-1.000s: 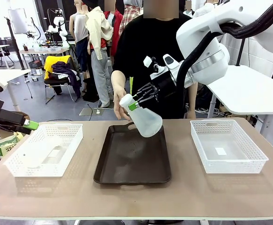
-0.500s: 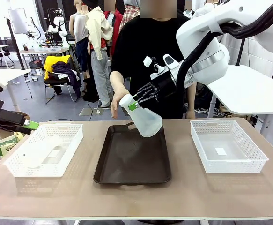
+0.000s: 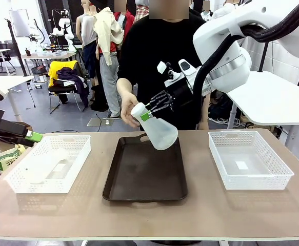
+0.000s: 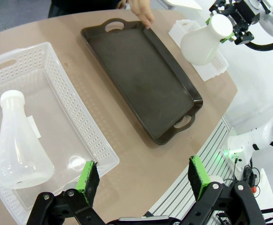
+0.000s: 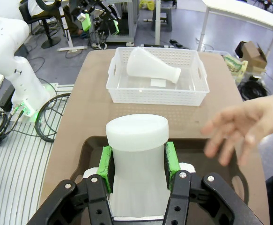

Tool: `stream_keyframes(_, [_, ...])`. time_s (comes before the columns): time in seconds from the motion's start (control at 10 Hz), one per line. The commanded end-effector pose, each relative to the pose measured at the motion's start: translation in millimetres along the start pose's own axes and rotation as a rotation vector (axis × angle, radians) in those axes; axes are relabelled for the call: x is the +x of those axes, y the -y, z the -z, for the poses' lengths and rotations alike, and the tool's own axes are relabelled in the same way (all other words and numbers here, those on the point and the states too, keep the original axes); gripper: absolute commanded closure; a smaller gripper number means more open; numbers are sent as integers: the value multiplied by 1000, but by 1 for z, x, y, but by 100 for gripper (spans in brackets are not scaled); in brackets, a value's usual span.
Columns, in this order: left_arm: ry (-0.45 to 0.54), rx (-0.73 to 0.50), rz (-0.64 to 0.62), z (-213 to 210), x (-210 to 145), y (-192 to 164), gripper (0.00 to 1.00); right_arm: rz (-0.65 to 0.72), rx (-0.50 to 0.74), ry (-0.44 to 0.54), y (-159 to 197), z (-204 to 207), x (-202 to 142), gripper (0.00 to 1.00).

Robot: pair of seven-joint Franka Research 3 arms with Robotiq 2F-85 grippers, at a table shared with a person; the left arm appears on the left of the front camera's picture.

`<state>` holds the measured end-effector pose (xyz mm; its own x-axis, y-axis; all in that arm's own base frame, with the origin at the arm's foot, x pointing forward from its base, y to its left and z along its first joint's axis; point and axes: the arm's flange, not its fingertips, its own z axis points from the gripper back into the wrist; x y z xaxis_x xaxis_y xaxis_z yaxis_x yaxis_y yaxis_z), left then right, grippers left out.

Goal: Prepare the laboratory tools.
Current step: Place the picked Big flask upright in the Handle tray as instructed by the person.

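person's arm (image 3: 122,90) rose slightly; of two flasks (image 3: 160,132), right hand (image 5: 138,161) clamps one, other (image 4: 19,145) lies in basket (image 4: 87,136), left hand (image 4: 143,175) apart.

Nothing written can be read: no word, brand, number or sign is legible in any view. A white slip (image 3: 241,165) lies on the floor of the right basket (image 3: 257,182), and another slip (image 3: 60,166) lies on the floor of the left basket (image 3: 36,185). Whether either one carries print cannot be told. A green-and-white carton (image 3: 5,160) beside the left end of the table (image 3: 149,215) has printing on it, too small and blurred to make out.
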<state>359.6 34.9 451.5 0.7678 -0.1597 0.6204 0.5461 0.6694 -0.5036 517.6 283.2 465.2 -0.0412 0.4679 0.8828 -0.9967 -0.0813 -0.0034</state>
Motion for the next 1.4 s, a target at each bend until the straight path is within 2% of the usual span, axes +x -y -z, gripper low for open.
stream_keyframes(0.0, [21,-20,18,1,-1,-3,0,-5,23,0,1,0,-6,100])
stream_keyframes(0.2, [21,-20,18,1,-1,-3,0,-27,44,33,0,0,-10,100])
stream_keyframes(0.3, [21,-20,18,1,-1,-3,0,-78,58,96,-1,-1,-11,100])
stream_keyframes(0.8, [21,-20,18,1,-1,-3,0,-361,106,622,-6,-36,-38,100])
stream_keyframes(1.0, [21,-20,18,1,-1,-3,0,-452,120,807,-2,-47,-39,100])
stream_keyframes(1.1, [21,-20,18,1,-1,-3,0,-473,138,912,2,-53,-40,100])
stream_keyframes(1.3, [21,-20,18,1,-1,-3,0,-419,128,1008,15,-49,-46,100])
